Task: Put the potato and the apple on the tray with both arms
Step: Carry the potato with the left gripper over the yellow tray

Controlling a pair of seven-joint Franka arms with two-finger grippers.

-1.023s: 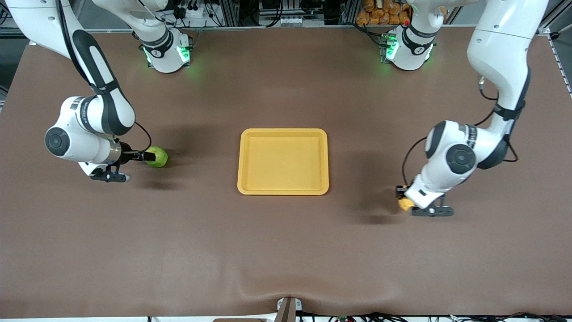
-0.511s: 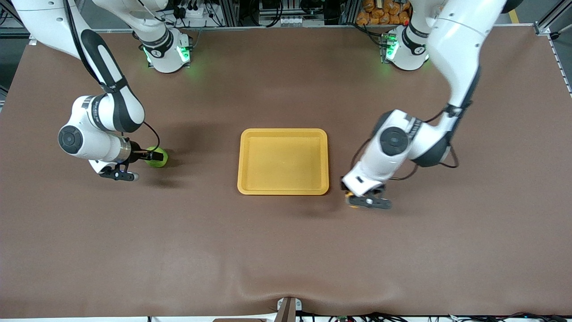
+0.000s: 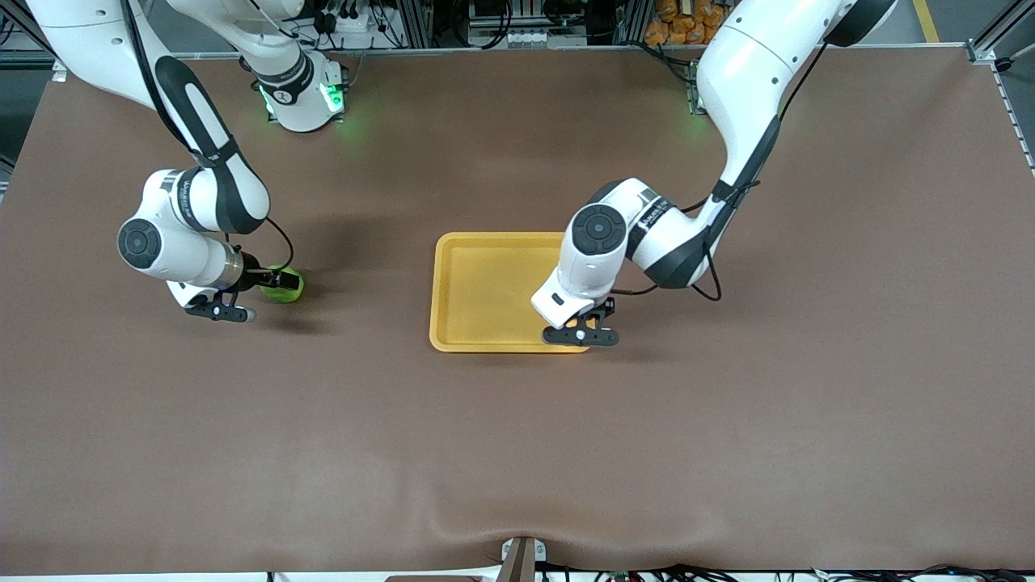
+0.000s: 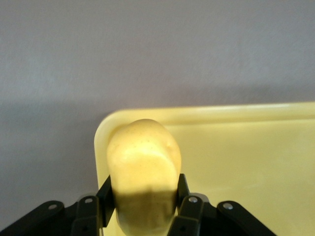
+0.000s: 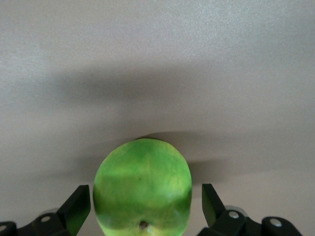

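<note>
Brown table surface (image 3: 517,453) is filling most of the front view, with the yellow-orange tray (image 3: 477,291) lying at centre frame. Left gripper (image 3: 584,327) is hovering over the tray's lower right corner, its fingers (image 4: 104,196) clamping the potato (image 4: 142,172) above the tray rim. Right gripper (image 3: 271,287) is sitting low at middle left of the frame, its fingers (image 5: 78,206) standing wide either side of the apple (image 5: 142,187), not pressing it; the apple is resting on the table, well apart from the tray.
</note>
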